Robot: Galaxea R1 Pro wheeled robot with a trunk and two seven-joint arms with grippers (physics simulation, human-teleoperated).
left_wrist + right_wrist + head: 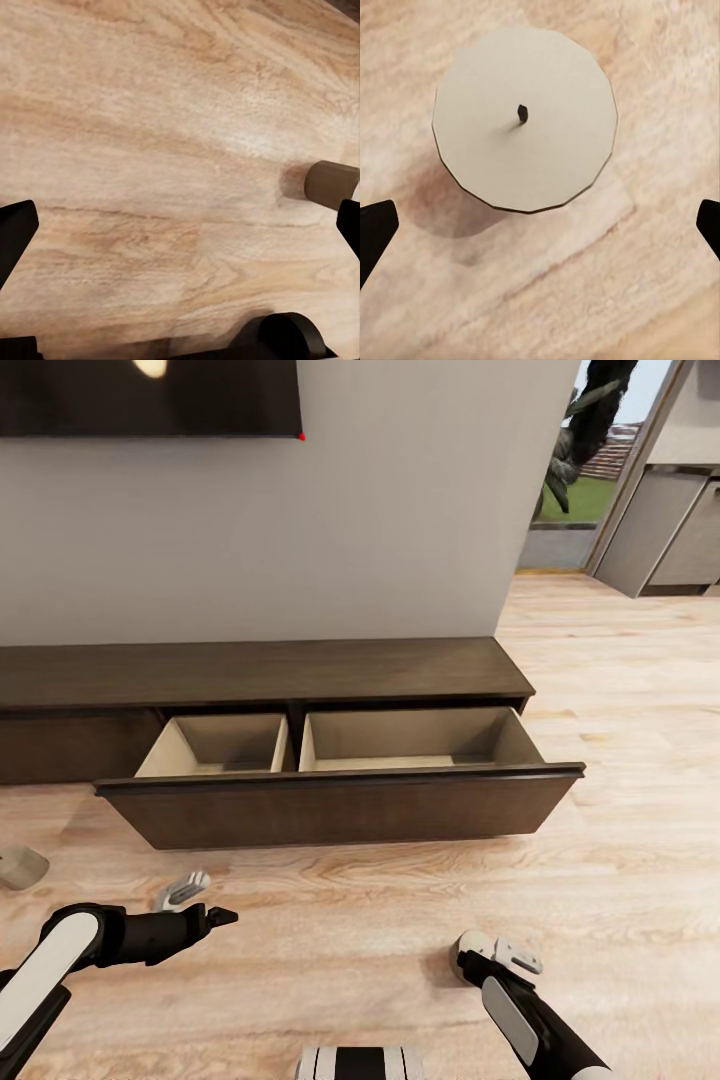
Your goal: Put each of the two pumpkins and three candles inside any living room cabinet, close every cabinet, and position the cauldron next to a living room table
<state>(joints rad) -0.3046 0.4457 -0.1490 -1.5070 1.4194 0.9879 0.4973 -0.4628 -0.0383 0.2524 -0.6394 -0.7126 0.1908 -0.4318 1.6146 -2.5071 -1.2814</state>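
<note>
The long dark-brown cabinet [260, 672] stands against the wall with its wide drawer [340, 810] pulled out; both pale compartments are bare. In the right wrist view a pale candle [525, 124] stands upright on the floor, seen from above with its dark wick. My right gripper [540, 225] hangs open over it, apart from it. That same right gripper [500, 955] is low over the floor in front of the drawer. Another candle [20, 866] stands upright at the far left, and a candle [330, 184] also shows near my open left gripper [184, 225], which hovers [203, 902] above bare planks.
A dark wall TV [150, 395] hangs above the cabinet. At the right an opening [585, 470] leads outdoors, beside grey kitchen units [670, 530]. Light wood floor [620, 690] stretches right of the cabinet. The open drawer juts out towards me.
</note>
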